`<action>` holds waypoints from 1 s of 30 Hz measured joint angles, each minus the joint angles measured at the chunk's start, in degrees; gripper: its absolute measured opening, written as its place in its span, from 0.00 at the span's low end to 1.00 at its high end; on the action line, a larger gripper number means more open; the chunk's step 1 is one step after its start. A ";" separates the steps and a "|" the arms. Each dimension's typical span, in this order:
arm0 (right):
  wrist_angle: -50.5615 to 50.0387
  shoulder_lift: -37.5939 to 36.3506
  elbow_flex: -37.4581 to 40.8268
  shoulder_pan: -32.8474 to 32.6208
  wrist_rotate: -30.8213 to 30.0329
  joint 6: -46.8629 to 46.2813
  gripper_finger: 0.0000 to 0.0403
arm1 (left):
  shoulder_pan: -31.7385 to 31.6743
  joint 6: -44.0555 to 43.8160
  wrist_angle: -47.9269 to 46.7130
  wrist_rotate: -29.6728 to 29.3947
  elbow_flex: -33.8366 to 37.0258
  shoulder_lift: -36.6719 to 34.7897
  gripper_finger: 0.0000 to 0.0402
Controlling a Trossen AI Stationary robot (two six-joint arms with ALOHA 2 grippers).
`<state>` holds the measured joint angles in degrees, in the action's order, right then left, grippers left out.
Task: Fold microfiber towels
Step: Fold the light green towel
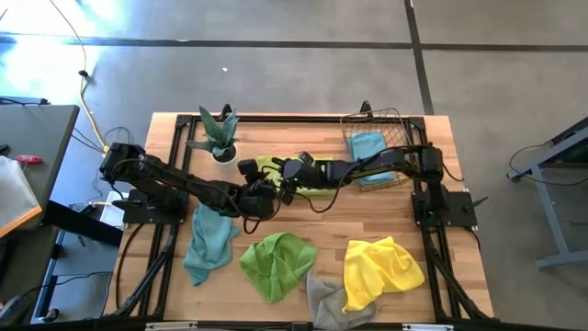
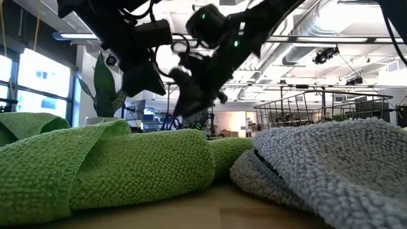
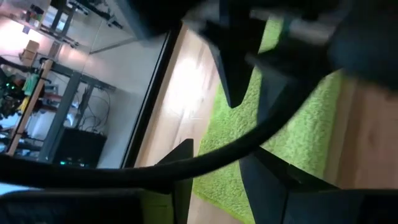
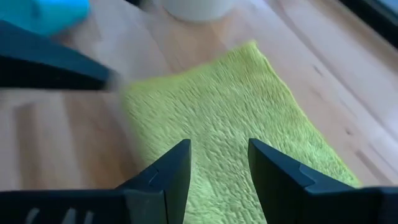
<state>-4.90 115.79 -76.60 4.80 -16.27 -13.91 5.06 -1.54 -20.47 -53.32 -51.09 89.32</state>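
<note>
A folded lime green towel [image 1: 320, 184] lies flat on the table at the far middle, also in the right wrist view [image 4: 249, 112] and the left wrist view [image 3: 298, 137]. My right gripper [image 4: 217, 168] stands open just above it, with nothing between its fingers. My left gripper [image 3: 217, 177] is open too and faces the right one from the left, by the towel's near-left end [image 1: 268, 188]. A teal towel [image 1: 209, 241], a crumpled lime green towel [image 1: 277, 264], a grey towel [image 1: 326, 299] and a yellow towel [image 1: 378, 271] lie loose along the near side.
A copper wire basket [image 1: 397, 124] at the far right holds a folded teal towel [image 1: 367, 147]. A potted plant [image 1: 219, 138] stands at the far left, close to the lime towel. A cable [image 3: 205, 158] runs across in front of my left gripper. Bare wood lies between the grippers and the loose towels.
</note>
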 joint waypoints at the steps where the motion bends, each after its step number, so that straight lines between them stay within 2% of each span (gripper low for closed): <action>1: -0.12 0.57 0.02 0.30 -0.02 0.00 0.38 | 0.29 0.03 0.00 0.00 0.00 0.00 0.29; 10: -1.03 3.88 0.02 2.18 0.40 2.38 0.38 | 2.18 0.19 0.05 0.00 0.00 0.00 0.29; 19: -7.39 3.95 0.02 1.46 7.54 2.38 0.38 | 3.37 0.21 -0.93 -1.35 0.00 0.00 0.29; 25: -11.57 3.85 0.00 -0.04 8.75 2.40 0.38 | 3.71 0.21 -0.93 -1.35 0.00 0.00 0.29; 30: -12.99 3.71 -0.11 -1.64 15.07 2.43 0.38 | 3.74 0.19 -0.94 -1.36 0.00 0.00 0.29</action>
<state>-17.89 119.50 -76.71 3.16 -1.21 -11.48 8.80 -1.34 -21.41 -54.68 -51.09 89.32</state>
